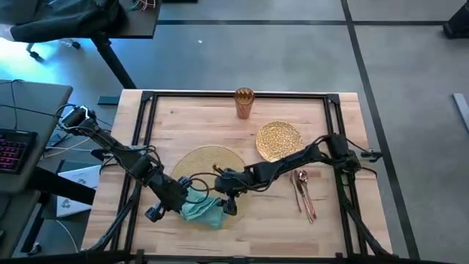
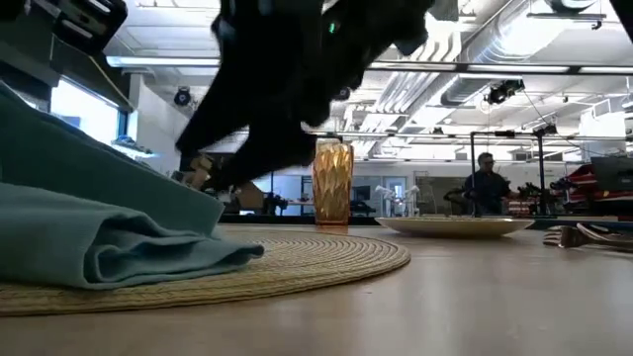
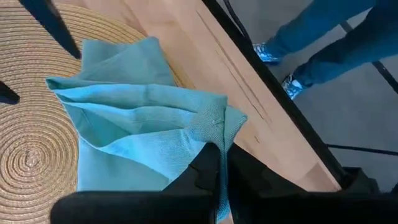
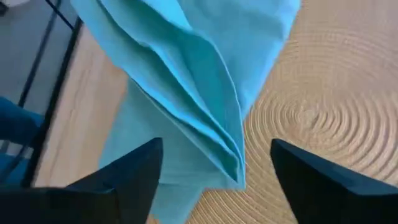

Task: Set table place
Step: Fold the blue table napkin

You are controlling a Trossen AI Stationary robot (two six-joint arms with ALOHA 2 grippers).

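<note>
Currently left claw [image 1: 192,199] pinching corner of teal napkin [image 1: 204,212], fingers pressed together on cloth. Napkin lying crumpled, half on round woven placemat [image 1: 201,163], half on bare wood surface [image 1: 242,235] near front edge. Right claw [image 1: 226,198] hovering over napkin, fingers [image 4: 311,171] spread wide, gripping nothing. Gold plate [image 1: 278,140] sitting just beside placemat; amber cup [image 1: 244,103] standing at far edge; cutlery [image 1: 304,194] lying below plate.

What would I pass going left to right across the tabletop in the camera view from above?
Left gripper pinching the teal napkin → round woven placemat → amber cup → glittery gold plate → copper cutlery.
</note>
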